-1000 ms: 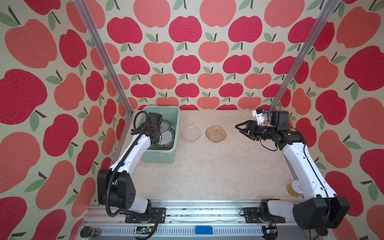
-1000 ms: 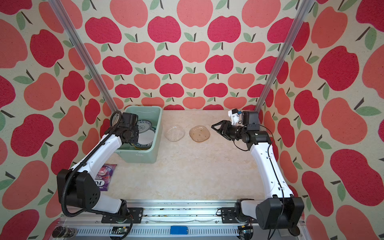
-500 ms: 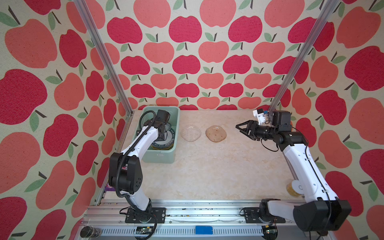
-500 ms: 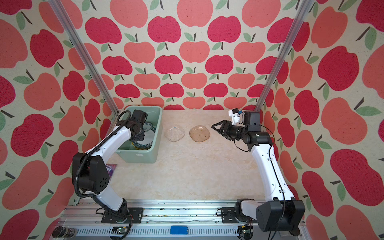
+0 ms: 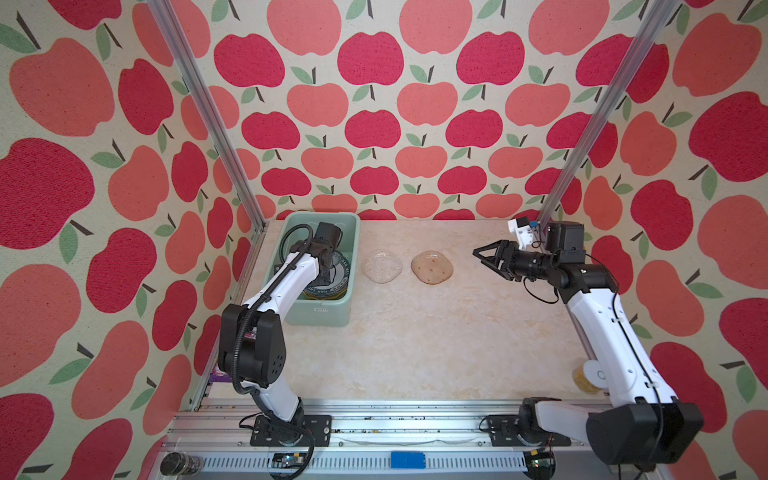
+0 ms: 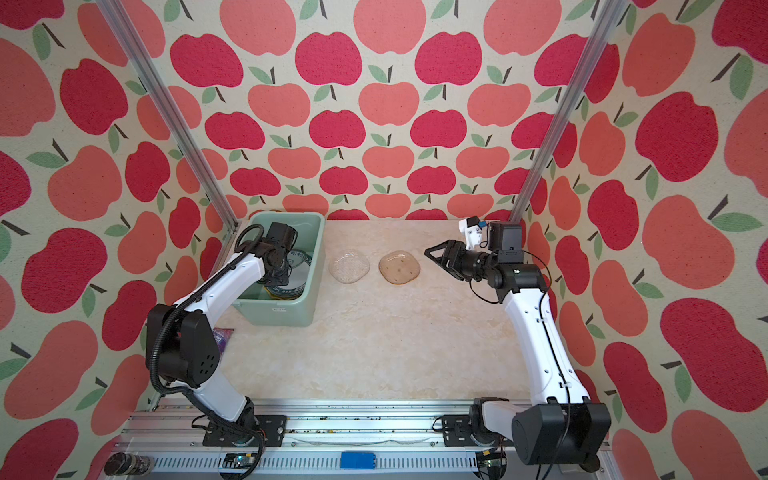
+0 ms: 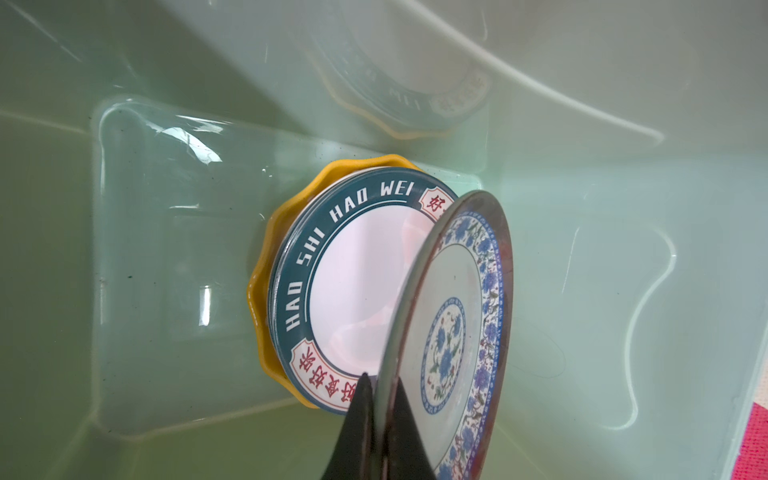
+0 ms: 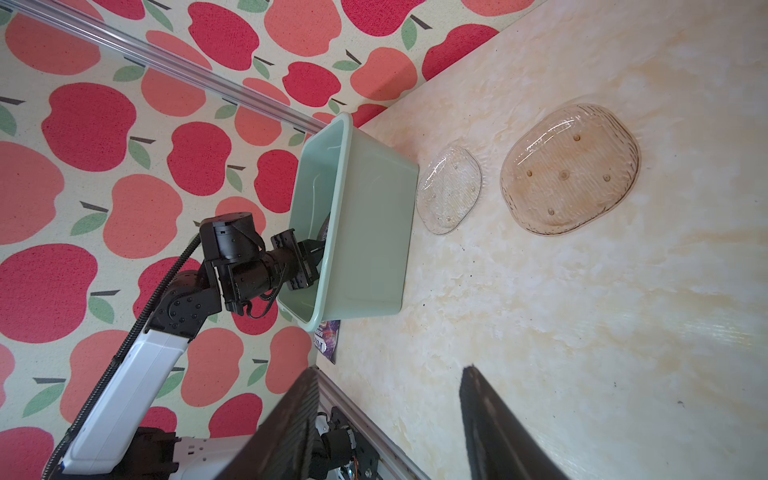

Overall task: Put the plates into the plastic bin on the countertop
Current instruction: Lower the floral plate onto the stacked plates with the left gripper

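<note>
1. Your left jaws are pinching the rim of the blue-patterned plate [image 7: 449,332], one jaw on each face, down inside the plastic bin [image 7: 158,257].
2. That plate stands tilted on edge and stretches away from the jaw tips. Its far rim overlaps the stack beyond, and you cannot tell whether it touches.
3. Just past those jaws, on the bin floor, the lettered-rim plate [image 7: 320,245] lies flat on top of the yellow scalloped plate [image 7: 258,299], of which only the wavy edge shows.
4. Your right jaws are spread with nothing between them, held above the counter [image 5: 415,340].
5. Ahead of the right jaws, the amber glass plate [image 5: 431,267] lies on the counter and is the nearest thing to them.
6. The clear glass plate [image 5: 381,266] lies just beyond the amber one, near it but apart.
7. The bin stands past both, farthest from the right jaws, with the clear plate close beside its wall.
8. Both glass plates are outside the bin.
</note>
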`<move>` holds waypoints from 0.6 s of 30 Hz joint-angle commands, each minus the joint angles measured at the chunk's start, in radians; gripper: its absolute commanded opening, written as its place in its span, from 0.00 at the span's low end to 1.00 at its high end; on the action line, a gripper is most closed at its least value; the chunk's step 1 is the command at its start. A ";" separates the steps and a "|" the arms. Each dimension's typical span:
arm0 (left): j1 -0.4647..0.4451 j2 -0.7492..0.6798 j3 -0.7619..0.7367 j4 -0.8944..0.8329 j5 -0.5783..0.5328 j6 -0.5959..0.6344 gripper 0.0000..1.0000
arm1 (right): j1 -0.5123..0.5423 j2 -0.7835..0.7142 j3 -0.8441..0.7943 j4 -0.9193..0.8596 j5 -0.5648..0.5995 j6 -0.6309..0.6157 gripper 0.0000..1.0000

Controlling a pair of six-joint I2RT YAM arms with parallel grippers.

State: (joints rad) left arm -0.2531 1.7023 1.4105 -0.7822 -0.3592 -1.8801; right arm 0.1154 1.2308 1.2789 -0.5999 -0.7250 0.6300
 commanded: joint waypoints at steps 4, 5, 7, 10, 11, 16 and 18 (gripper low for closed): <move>-0.005 0.025 -0.035 -0.031 -0.022 -0.035 0.02 | -0.006 -0.031 -0.015 -0.001 -0.017 -0.003 0.57; -0.005 0.028 -0.036 -0.030 -0.019 -0.037 0.03 | -0.006 -0.031 -0.016 -0.003 -0.019 -0.003 0.58; -0.005 0.034 -0.038 -0.023 -0.019 -0.036 0.04 | -0.005 -0.031 -0.014 -0.005 -0.019 -0.005 0.58; -0.006 0.045 -0.039 -0.011 -0.017 -0.036 0.05 | -0.006 -0.027 -0.012 -0.003 -0.019 -0.004 0.57; -0.006 0.049 -0.040 -0.007 -0.017 -0.034 0.06 | -0.006 -0.026 -0.011 -0.003 -0.019 -0.004 0.57; -0.008 0.068 -0.042 0.017 -0.019 -0.026 0.08 | -0.006 -0.030 -0.013 -0.010 -0.019 -0.007 0.57; -0.006 0.074 -0.044 0.024 -0.017 -0.027 0.09 | -0.007 -0.031 -0.015 -0.017 -0.019 -0.011 0.57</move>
State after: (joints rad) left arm -0.2562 1.7538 1.3766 -0.7685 -0.3592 -1.8957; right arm 0.1154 1.2175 1.2785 -0.6006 -0.7277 0.6300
